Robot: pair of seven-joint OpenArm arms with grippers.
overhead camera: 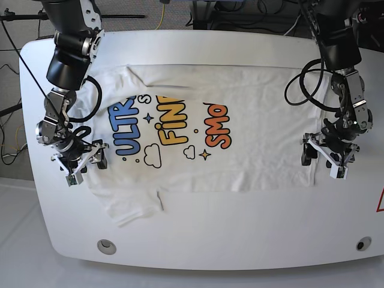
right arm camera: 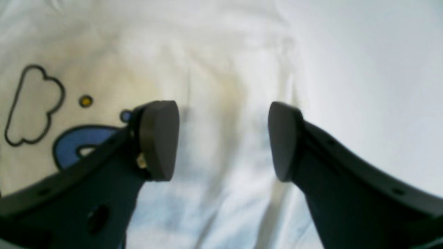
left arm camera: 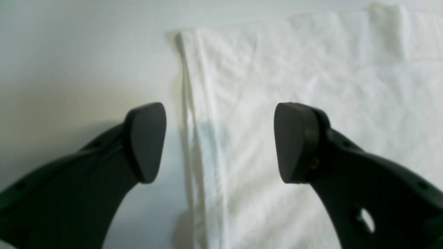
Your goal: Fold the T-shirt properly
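Observation:
The white T-shirt (overhead camera: 240, 144) lies spread on the table with the print facing up; its far edge is folded over and one sleeve (overhead camera: 132, 207) sticks out at the near left. My left gripper (overhead camera: 324, 158) hovers at the shirt's right edge. In the left wrist view it (left arm camera: 219, 141) is open and straddles that plain white edge (left arm camera: 311, 103). My right gripper (overhead camera: 84, 163) is at the shirt's left end. In the right wrist view it (right arm camera: 223, 138) stands open over the cloth (right arm camera: 214, 69), beside a cloud outline (right arm camera: 33, 103) and a blue letter. Neither gripper holds anything.
The white table (overhead camera: 240, 228) has a rounded front edge with a round fitting near each front corner (overhead camera: 107, 245) (overhead camera: 362, 244). Cables and stands crowd the space behind the far edge (overhead camera: 240, 12). A red mark (overhead camera: 380, 201) shows at the right border.

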